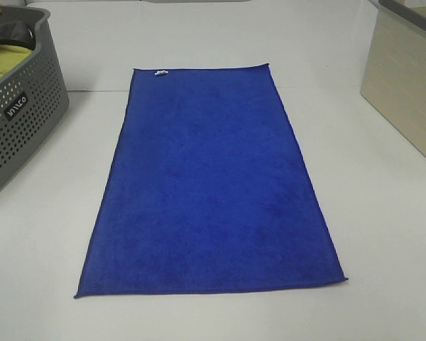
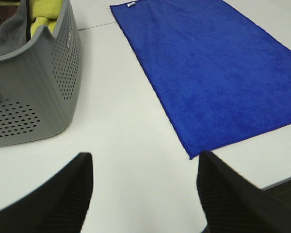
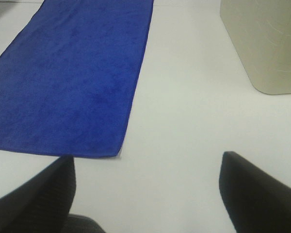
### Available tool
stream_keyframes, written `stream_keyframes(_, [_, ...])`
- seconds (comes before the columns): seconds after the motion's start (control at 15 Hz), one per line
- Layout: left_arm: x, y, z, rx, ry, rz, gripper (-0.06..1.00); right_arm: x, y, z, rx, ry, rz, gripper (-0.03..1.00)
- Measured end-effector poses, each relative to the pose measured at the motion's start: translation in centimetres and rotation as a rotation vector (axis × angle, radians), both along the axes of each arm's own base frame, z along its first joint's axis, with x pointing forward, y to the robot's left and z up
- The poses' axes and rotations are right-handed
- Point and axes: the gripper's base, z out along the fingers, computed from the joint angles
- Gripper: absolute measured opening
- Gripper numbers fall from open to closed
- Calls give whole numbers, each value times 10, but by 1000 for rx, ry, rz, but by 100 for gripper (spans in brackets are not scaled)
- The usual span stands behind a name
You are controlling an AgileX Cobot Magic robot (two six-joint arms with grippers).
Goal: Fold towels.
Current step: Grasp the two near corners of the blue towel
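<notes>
A royal-blue towel (image 1: 209, 185) lies flat and unfolded on the white table, long side running away from me, with a small white tag (image 1: 160, 72) at its far short edge. It also shows in the left wrist view (image 2: 213, 68) and the right wrist view (image 3: 68, 77). Neither gripper shows in the exterior high view. My left gripper (image 2: 145, 194) is open and empty, over bare table near the towel's near left corner. My right gripper (image 3: 145, 194) is open and empty, over bare table near the towel's near right corner.
A grey perforated basket (image 1: 18, 121) with a yellow-green cloth (image 1: 0, 60) inside stands at the left; it also shows in the left wrist view (image 2: 34, 97). A beige bin (image 1: 405, 85) stands at the right, also in the right wrist view (image 3: 266, 43).
</notes>
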Motion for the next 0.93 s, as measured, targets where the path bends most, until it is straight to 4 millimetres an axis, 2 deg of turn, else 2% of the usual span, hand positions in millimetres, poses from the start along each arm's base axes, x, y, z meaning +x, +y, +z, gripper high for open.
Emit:
stream_keyframes(0.4, [0, 0, 1, -21, -7, 9, 60, 0, 0, 0, 0, 0, 0, 77])
stream_keyframes(0.6, [6, 2, 14, -181, -121, 94, 60, 2, 0, 0, 13, 14, -7, 77])
stream_keyframes(0.73, [16, 3, 26, -266, -218, 125, 60, 15, -1, 4, 60, 60, -36, 77])
stream_keyframes(0.93, [53, 1, 34, -358, -145, 146, 60, 52, -3, 15, 150, 151, -101, 77])
